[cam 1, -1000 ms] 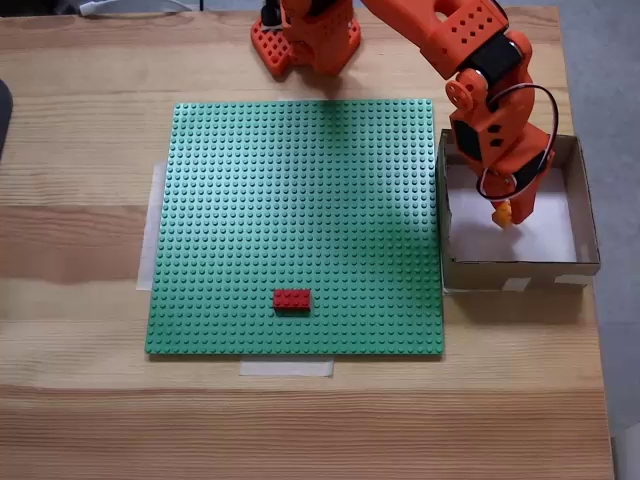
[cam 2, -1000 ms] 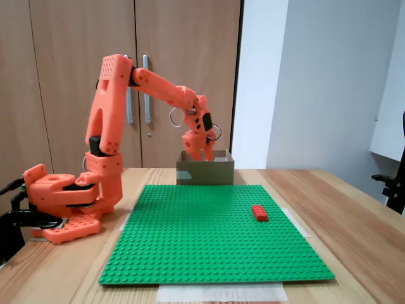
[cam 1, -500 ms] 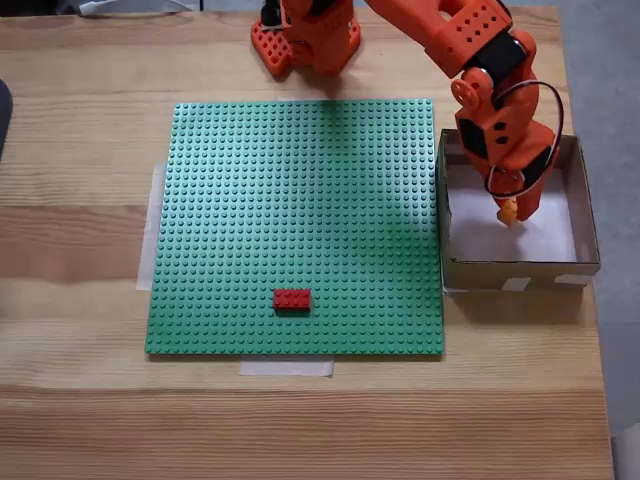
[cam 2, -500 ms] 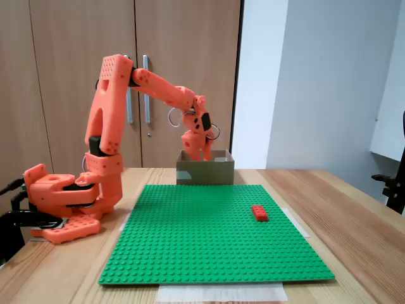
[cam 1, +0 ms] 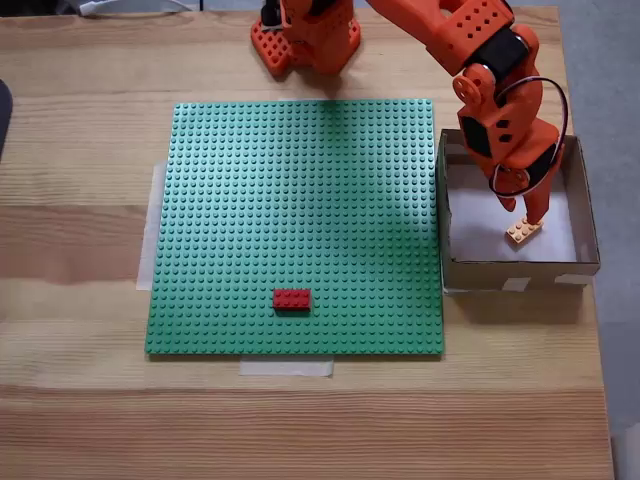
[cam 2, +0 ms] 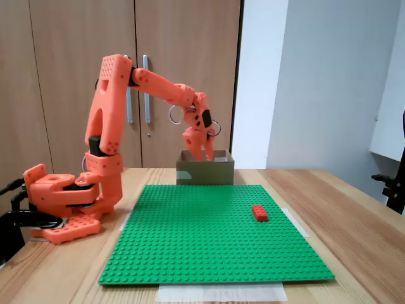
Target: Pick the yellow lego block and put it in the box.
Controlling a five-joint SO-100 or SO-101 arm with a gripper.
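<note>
Yellow lego block (cam 1: 523, 231) lies loose on the white floor of the box (cam 1: 520, 269), near the box's middle in the top-down fixed view. Jaws (cam 1: 530, 208) spread, released – hanging just above it, at its 12 o'clock. Red brick (cam 1: 292, 298) on green baseplate (cam 1: 250, 200), well apart.

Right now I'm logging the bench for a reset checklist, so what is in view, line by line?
small yellow-orange lego brick: one, lying on the white floor of the box, near its middle in the top-down fixed view.
square brown cardboard box: one, open-topped, right of the baseplate.
small red lego brick: one, on the baseplate near its front edge.
green studded baseplate: one, table centre.
wooden table: one, pale planks.
wooden cabinet doors: two, behind the table.
orange gripper: one, open, above the box.
</note>
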